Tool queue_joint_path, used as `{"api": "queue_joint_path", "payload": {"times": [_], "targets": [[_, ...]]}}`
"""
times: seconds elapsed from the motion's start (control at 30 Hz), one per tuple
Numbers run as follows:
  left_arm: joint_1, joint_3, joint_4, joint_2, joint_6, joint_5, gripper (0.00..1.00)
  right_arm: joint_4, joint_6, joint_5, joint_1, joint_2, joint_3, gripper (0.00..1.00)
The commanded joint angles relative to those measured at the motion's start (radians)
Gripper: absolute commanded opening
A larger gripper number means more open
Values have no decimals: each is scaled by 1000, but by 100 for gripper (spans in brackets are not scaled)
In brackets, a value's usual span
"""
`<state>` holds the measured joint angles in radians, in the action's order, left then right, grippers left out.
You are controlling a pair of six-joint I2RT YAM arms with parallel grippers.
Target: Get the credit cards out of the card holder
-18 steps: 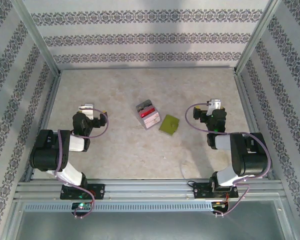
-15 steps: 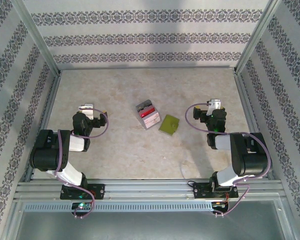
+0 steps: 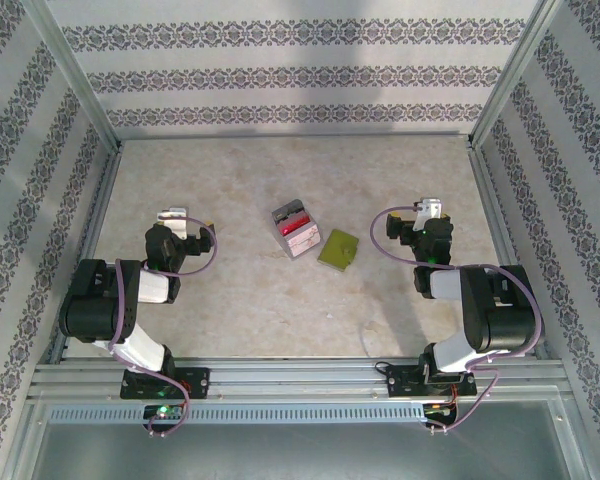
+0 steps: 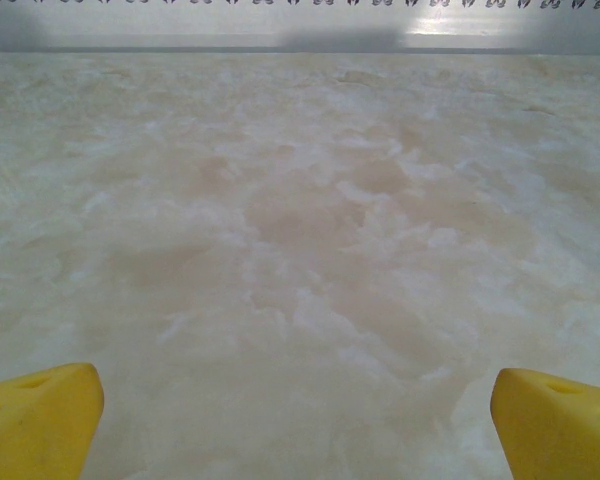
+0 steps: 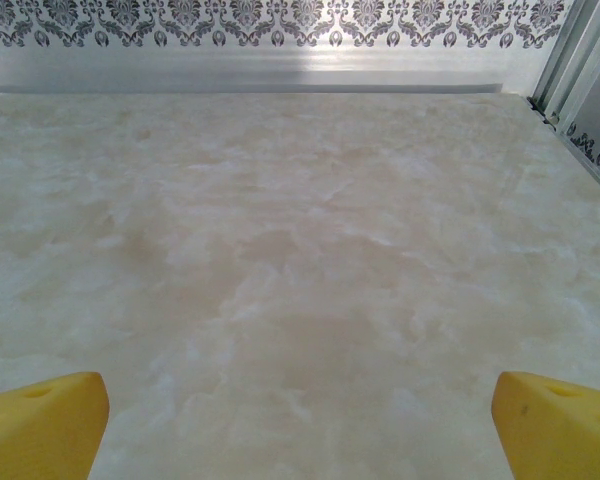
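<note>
From above, the holder (image 3: pixel 338 249) lies mid-desk beside a stack (image 3: pixel 295 230). Wrist views show marbled desk (image 4: pixel 300 200), patterned wall (image 5: pixel 280 20); left claw (image 4: pixel 300 425) and right claw (image 5: pixel 300 425) gape.

Left arm (image 3: pixel 108 305) folded back over its base, wrist aimed forward. Left gripper (image 4: pixel 298 425) low, yellow fingers (image 4: pixel 35 420) spread wide, nothing between. Right arm (image 3: pixel 492 312) folded likewise; right gripper (image 5: pixel 300 425) spread wide, empty.
</note>
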<state>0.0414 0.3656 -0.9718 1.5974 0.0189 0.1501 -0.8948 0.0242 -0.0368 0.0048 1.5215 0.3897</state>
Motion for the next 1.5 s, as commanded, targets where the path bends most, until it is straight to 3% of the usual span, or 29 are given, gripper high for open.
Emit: {"api": "queue_joint_path", "payload": {"times": [0.0, 0.33, 0.53, 0.7, 0.8, 0.9, 1.1, 1.27, 1.37, 1.47], "targets": [[4, 19, 15, -4, -17, 9, 100, -35, 13, -3, 8, 3, -9, 98], [4, 13, 5, -5, 0, -36, 99, -33, 26, -3, -1, -4, -8, 98], [5, -18, -33, -36, 19, -87, 100, 41, 62, -50, -16, -98, -11, 98], [3, 40, 256, -250, 40, -139, 100, 422, 155, -28, -20, -339, 70, 98], [5, 136, 550, -388, 183, -151, 99, 684, 253, 20, -21, -443, 145, 98], [6, 237, 795, -448, 363, -65, 99, 873, 363, 120, -22, -518, 206, 96], [-11, 354, 1143, -495, 529, 173, 100, 1145, 502, 349, -22, -555, 331, 86], [-89, 340, 1289, -593, 633, 222, 100, 1244, 586, 494, -22, -544, 370, 82], [-167, 309, 1290, -618, 707, 225, 100, 1213, 676, 588, -22, -511, 338, 79], [-291, 280, 1225, -594, 777, 212, 100, 1188, 702, 598, 5, -456, 309, 75]]}}
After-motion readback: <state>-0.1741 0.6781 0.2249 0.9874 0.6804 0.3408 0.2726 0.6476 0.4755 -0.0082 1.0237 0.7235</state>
